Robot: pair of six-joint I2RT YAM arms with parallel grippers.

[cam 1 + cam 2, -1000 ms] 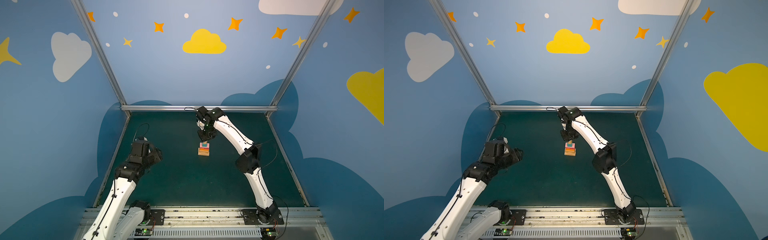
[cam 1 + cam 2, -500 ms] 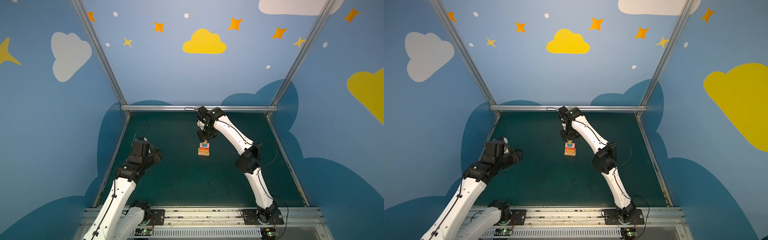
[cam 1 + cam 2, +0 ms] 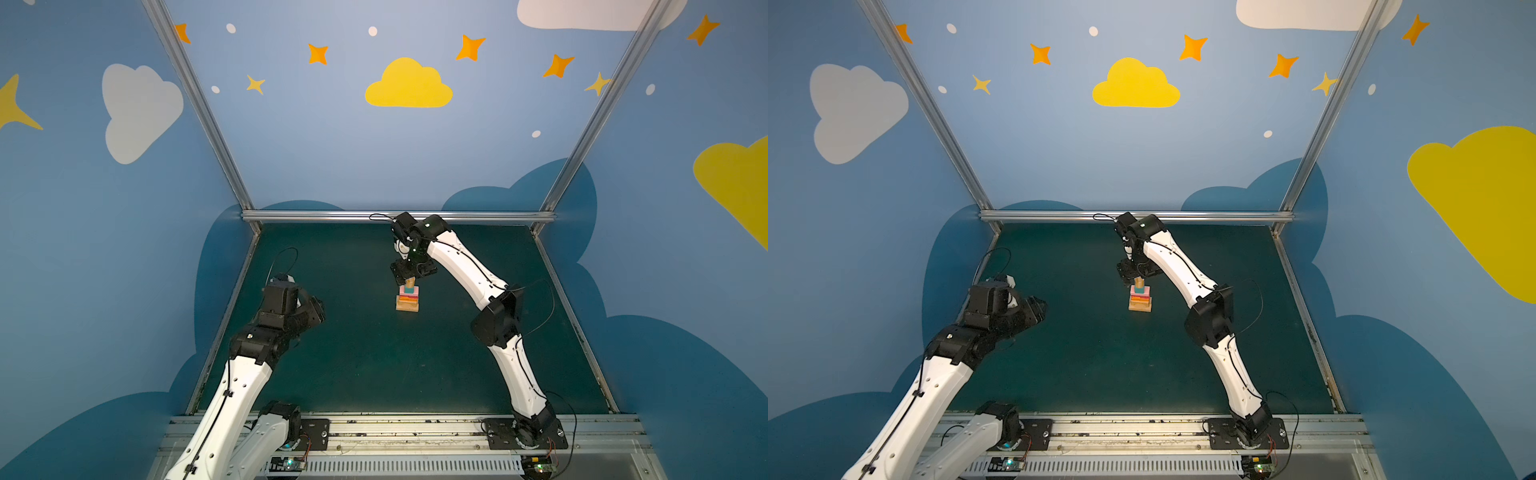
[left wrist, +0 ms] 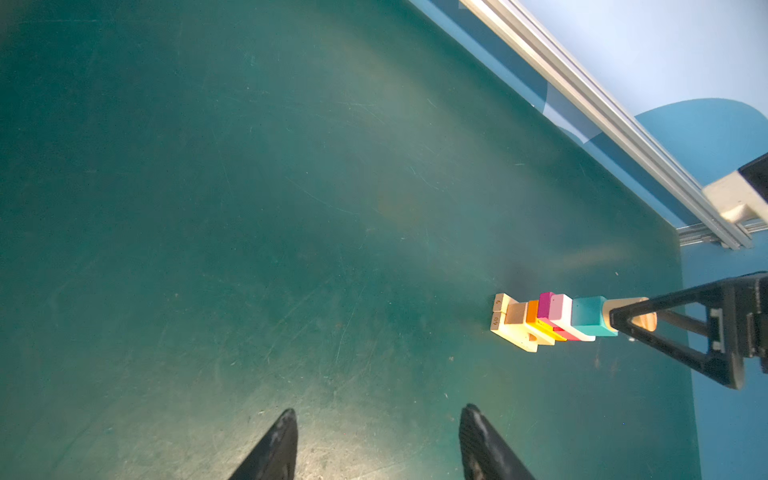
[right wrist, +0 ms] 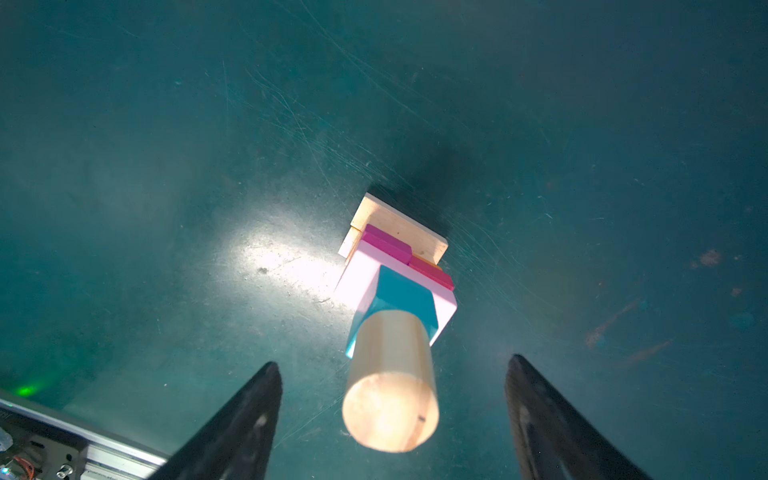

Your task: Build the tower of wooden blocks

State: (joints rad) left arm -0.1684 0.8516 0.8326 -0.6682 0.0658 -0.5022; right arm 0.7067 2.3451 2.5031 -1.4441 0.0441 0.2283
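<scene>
tower: the tower [image 3: 407, 297] [image 3: 1140, 297] stands on the green desk [image 3: 374, 365], roughly mid-desk left to right and a bit toward the far side. Its long axis runs straight up and it looks upright, no lean that I can spot.

base: tan oblongs [image 5: 399, 226] lie flat on the desk, wider than everything above them.

coloured layers: going up it's an orange oblong [image 4: 532, 311], then a magenta cube [image 5: 386, 243] and a red cube [image 5: 432, 272] side by side, then a pink oblong [image 5: 357, 270] lying flat across those two, then a teal cube [image 5: 403, 291].

top piece: the tan cylinder [image 5: 390, 386] [image 4: 623, 302] stands on end on the teal cube, long axis vertical, round end face pointing up.

right pincer: the right pincer [image 5: 392, 361] [image 3: 409, 276] hangs right over the tower, pointing down, fingers [image 5: 245, 415] spread wide on either side of the cylinder. Clear gap on both sides, so it's got hold of nothing.

left pincer: the left pincer [image 4: 379, 409] [image 3: 316, 309] sits near-left, well apart from the tower and raised off the desk. Its jaws are parted, with only bare desk showing between them, so it's empty too.
</scene>
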